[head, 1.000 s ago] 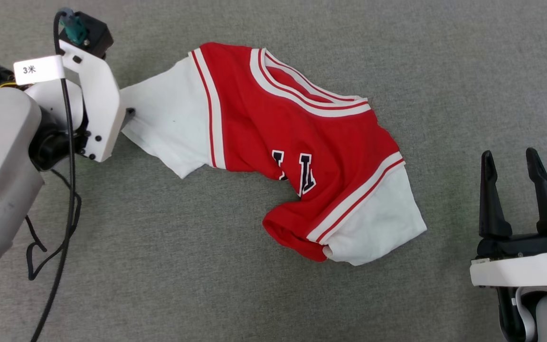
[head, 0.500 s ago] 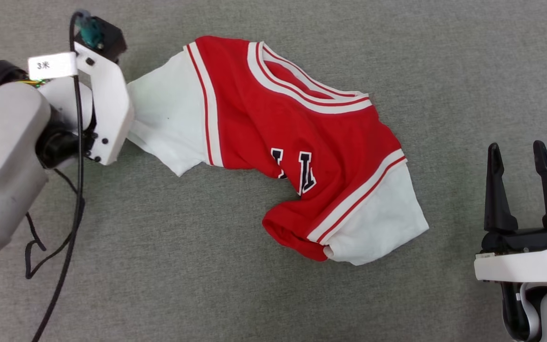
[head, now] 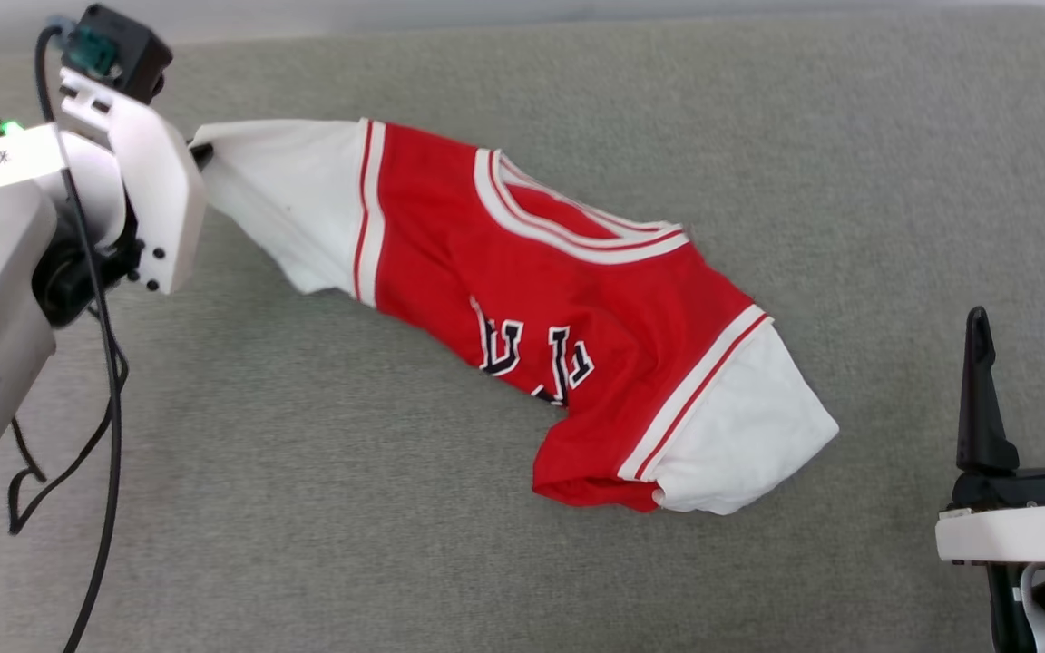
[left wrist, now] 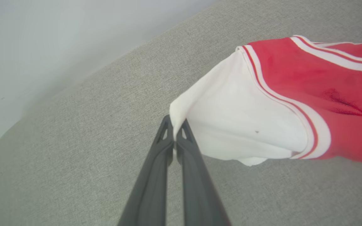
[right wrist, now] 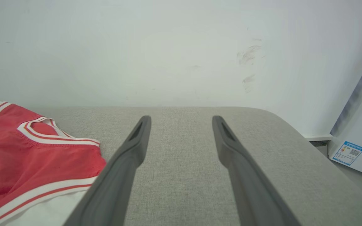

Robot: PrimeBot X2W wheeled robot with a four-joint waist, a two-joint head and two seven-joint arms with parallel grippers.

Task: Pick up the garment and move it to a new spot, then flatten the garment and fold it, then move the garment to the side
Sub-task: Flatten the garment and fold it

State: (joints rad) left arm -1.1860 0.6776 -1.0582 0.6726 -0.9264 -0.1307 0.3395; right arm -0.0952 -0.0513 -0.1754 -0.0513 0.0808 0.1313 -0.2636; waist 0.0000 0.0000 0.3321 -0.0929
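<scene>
The garment (head: 568,308) is a red jersey T-shirt with white sleeves and striped trim, crumpled across the grey surface. My left gripper (left wrist: 175,125) is shut on the edge of its left white sleeve (left wrist: 237,125), which is lifted off the surface and pulls the fabric taut. In the head view the left gripper (head: 200,152) sits at the upper left, its fingers mostly hidden behind its white mount. My right gripper (head: 1030,322) stands open at the lower right, apart from the other white sleeve (head: 740,435). The right wrist view shows the garment (right wrist: 27,157) at left of the open fingers (right wrist: 137,144).
The grey fabric surface (head: 395,508) has a rounded far edge against a pale wall (right wrist: 168,47). A black cable (head: 105,363) hangs from my left arm. A white panel with a label (right wrist: 350,152) stands at the far right.
My left gripper has shut on the white sleeve and lifted it up and left; the garment has stretched and more letters show. The camera has shifted, so the far edge shows.
</scene>
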